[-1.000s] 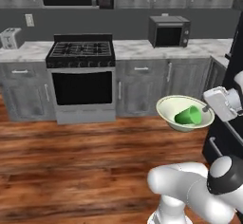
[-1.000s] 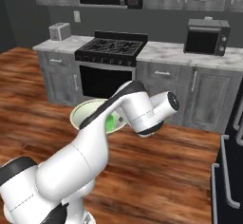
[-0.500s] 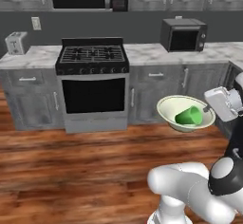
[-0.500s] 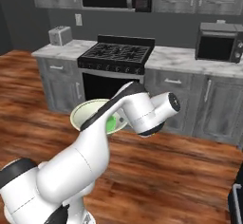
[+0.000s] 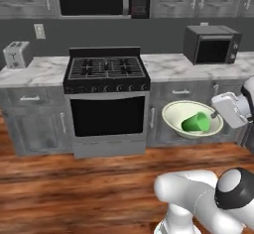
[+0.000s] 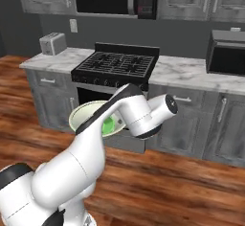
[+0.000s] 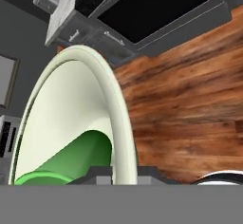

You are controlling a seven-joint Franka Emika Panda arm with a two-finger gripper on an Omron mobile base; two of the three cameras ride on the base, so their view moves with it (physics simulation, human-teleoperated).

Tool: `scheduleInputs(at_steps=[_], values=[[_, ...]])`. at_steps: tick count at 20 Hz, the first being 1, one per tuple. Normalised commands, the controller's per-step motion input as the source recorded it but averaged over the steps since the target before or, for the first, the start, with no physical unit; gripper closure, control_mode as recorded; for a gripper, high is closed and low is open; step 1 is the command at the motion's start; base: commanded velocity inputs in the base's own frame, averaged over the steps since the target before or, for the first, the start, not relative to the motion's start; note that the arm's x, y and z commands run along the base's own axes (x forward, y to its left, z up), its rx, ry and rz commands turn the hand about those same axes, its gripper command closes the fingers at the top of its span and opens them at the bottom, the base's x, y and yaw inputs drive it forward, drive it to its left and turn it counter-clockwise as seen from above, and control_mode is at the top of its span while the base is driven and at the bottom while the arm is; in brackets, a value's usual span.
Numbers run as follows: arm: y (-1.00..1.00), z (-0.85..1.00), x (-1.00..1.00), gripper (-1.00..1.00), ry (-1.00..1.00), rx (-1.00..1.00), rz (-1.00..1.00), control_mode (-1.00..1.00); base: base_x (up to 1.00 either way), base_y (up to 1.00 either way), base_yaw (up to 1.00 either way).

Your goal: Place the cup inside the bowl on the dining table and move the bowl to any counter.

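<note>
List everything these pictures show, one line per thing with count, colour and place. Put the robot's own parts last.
bowl: one, pale cream-green, held up in the air in front of the grey cabinets, right of the stove.
cup: one, bright green, lying on its side inside the bowl.
stove: one, black with a grey front, set between the cabinets.
counter: one, white grey-veined marble over grey cabinets, on both sides of the stove.
toaster: one, pale grey, on the counter left of the stove.
microwave: one, dark grey, on the counter right of the stove.
wall outlet: one, white, on the grey wall above the toaster.
floor: brown wood planks.
hand: one, white, shut on the bowl's rim.
</note>
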Motion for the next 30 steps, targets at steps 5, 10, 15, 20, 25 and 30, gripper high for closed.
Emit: scheduleInputs(at_steps=[5, 10, 15, 20, 25, 30], values=[[0.00, 0.00, 0.00, 1.00, 0.00, 0.00, 0.00, 1.00, 1.00, -0.83, 0.02], [0.00, 0.00, 0.00, 1.00, 0.00, 0.00, 0.00, 1.00, 0.92, -0.77, 0.01], [0.00, 0.00, 0.00, 1.00, 0.00, 0.00, 0.00, 1.00, 0.83, -0.45, 0.00], [0.00, 0.00, 0.00, 1.00, 0.00, 0.00, 0.00, 1.00, 0.47, 0.01, -0.04], [0.00, 0.00, 0.00, 1.00, 0.00, 0.00, 0.00, 1.00, 0.72, 0.05, -0.13], [0.00, 0.00, 0.00, 1.00, 0.00, 0.00, 0.00, 1.00, 0.73, 0.00, -0.07]])
